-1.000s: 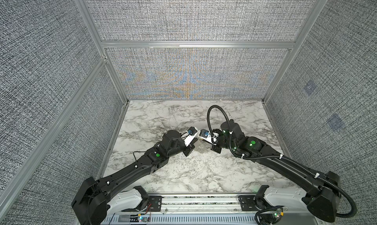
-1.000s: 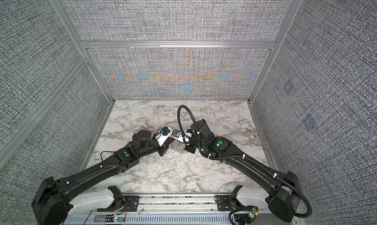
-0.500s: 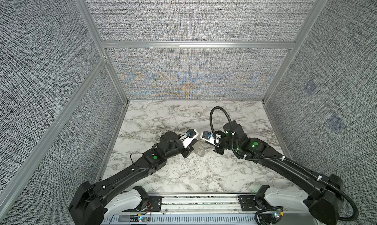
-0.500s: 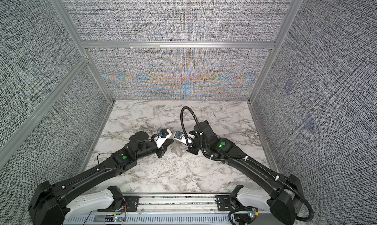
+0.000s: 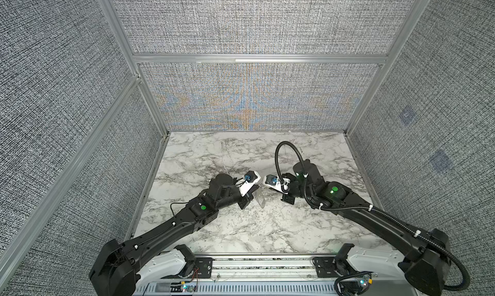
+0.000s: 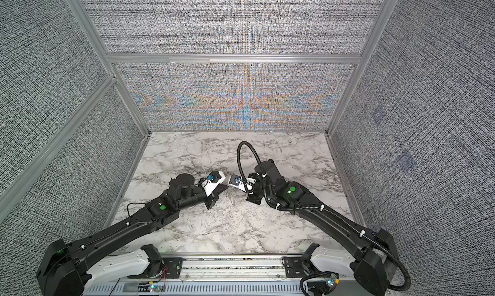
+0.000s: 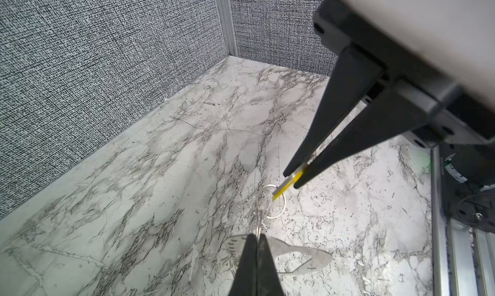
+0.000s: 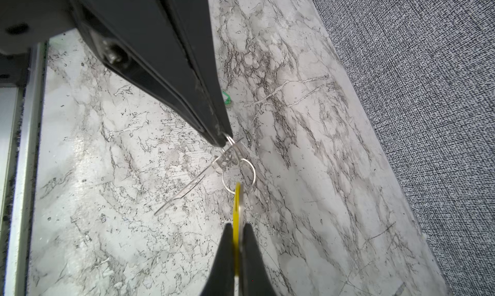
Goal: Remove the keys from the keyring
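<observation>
Across both top views, neither left gripper (image 5: 255,193) nor right gripper (image 5: 264,192) had shifted much.
Left wrist view: left gripper (image 7: 255,237) clamped shut on the keyring (image 7: 318,259), anchoring it. Right wrist view: right gripper (image 8: 237,226) pinched the yellow key (image 8: 236,200), likely to slide it off.

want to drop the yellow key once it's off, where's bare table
Bare table along the back wall, and the near middle by the front rail. Crowded mid-table, where left hand and right hand meet on the keyring and yellow key.
</observation>
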